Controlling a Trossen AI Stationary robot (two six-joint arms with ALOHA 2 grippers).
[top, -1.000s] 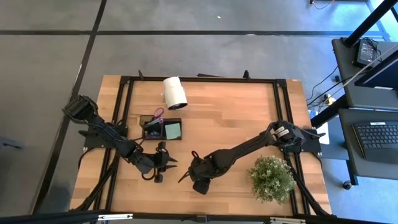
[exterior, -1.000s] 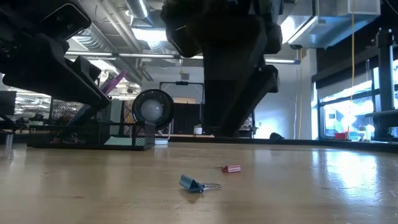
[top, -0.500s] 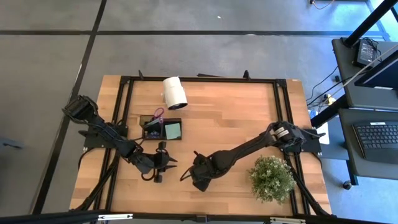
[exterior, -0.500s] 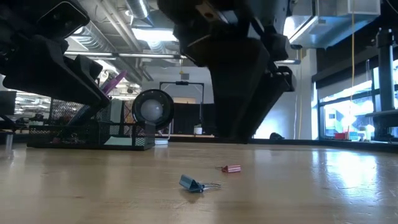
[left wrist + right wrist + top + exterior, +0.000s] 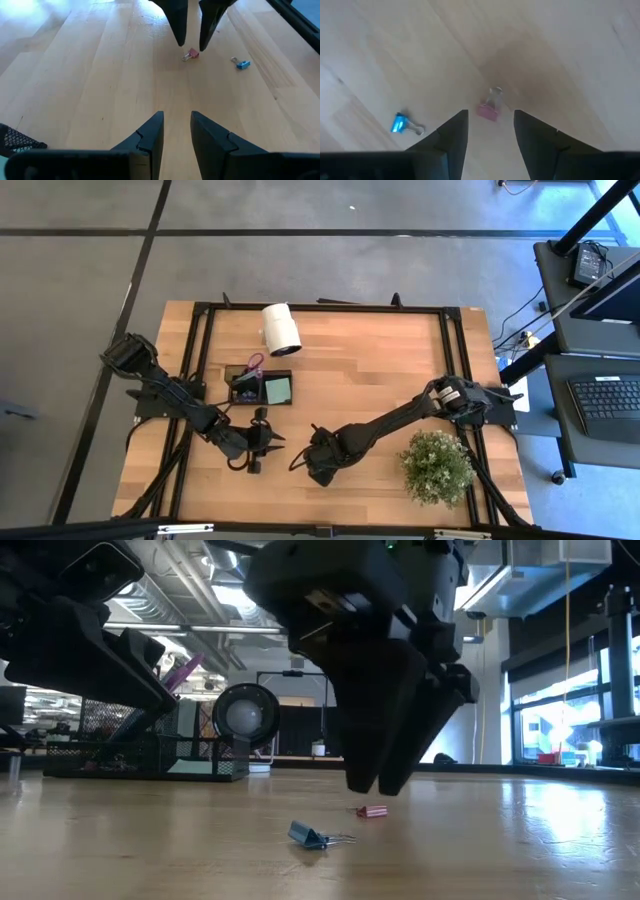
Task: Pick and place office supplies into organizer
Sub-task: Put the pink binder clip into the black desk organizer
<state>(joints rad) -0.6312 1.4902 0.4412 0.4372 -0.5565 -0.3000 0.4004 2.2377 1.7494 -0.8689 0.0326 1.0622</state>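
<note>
Right tool [image 5: 490,131] poised over the table [image 5: 380,380], fingers apart and empty, with the pink clip [image 5: 488,111] lying directly below the gap between them and the blue clip [image 5: 400,123] off to one side. Left tool [image 5: 176,131] nearby, fingers slightly apart, also empty; the organizer [image 5: 262,386] sits just behind it.
</note>
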